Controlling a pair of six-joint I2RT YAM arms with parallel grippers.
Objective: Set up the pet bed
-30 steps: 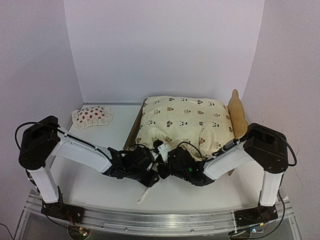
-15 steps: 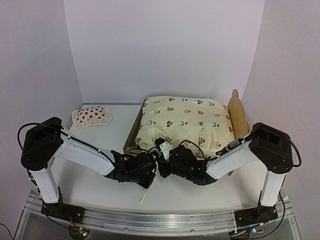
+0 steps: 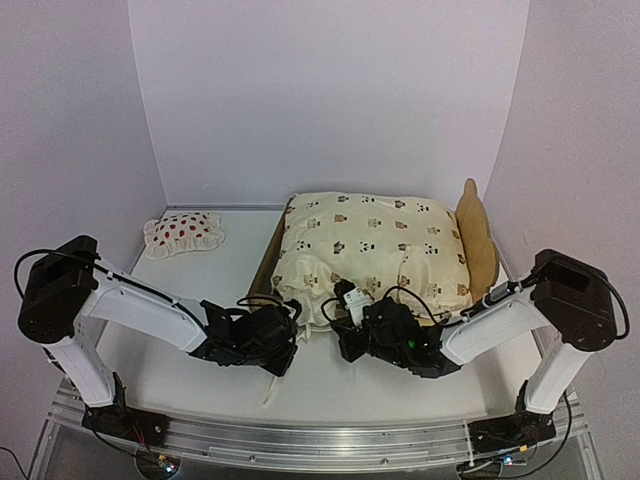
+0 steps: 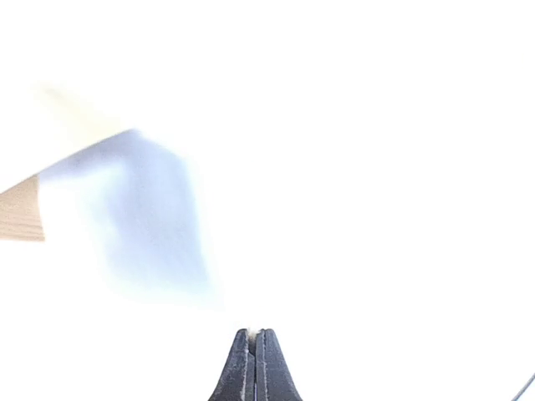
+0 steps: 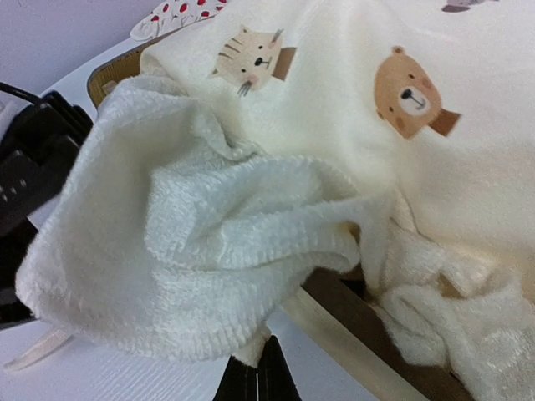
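Note:
The pet bed (image 3: 265, 272) is a light plywood frame at centre right, its headboard (image 3: 477, 238) at the right end. A cream animal-print cover (image 3: 370, 245) lies over it. My right gripper (image 3: 346, 342) is at the bed's near left corner, shut on the cover's fleecy edge (image 5: 209, 276); its tips (image 5: 257, 368) pinch a fold above the plywood rail (image 5: 351, 342). My left gripper (image 3: 290, 346) sits just left of it, jaws pressed together (image 4: 255, 334) with a cream sliver between the tips. A white ribbon (image 3: 271, 388) trails from it.
A small white pillow with red strawberries (image 3: 183, 232) lies at the back left. Purple walls close in the table on three sides. The left wrist view is washed out, with a bit of wood (image 4: 21, 213) at its left edge.
The left gripper has shut and drawn back to the left, the ribbon trailing with it. The right gripper has shifted right with the cover's edge, so the two grippers stand farther apart.

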